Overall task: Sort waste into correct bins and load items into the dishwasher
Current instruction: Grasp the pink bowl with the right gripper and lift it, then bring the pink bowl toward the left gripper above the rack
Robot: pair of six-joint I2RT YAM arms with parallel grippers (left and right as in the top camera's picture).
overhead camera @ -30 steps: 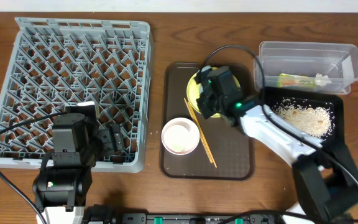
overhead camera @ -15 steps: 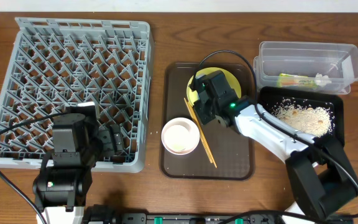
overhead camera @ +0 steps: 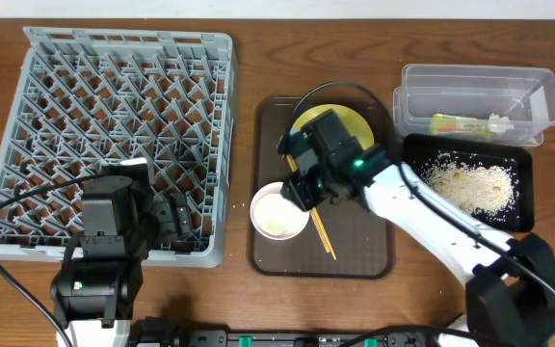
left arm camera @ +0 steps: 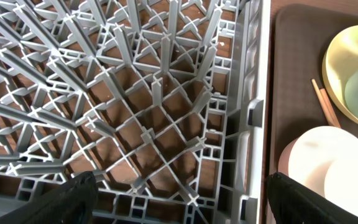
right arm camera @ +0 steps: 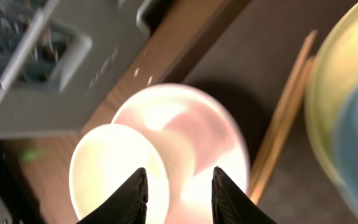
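We are seeing the right gripper (right arm camera: 179,179), jaws apart, over the white bowl (overhead camera: 277,216) on the brown tray (overhead camera: 359,249); left gripper (left arm camera: 180,186), likewise spread, above the dish rack (overhead camera: 114,96); wrapper (overhead camera: 456,125) print unreadable.

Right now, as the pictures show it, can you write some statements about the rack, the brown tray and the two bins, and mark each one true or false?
1. The right gripper hangs open over the white bowl on the brown tray. True.
2. The yellow plate stands in the dish rack. False: it lies on the brown tray, and no dishes show in the rack.
3. The snack wrapper lies in the clear tub. True.
4. The crumbs are scattered on the brown tray. False: they lie in the black tray.
5. The left gripper is shut on the chopsticks. False: it is open over the rack, and the chopsticks lie on the brown tray.
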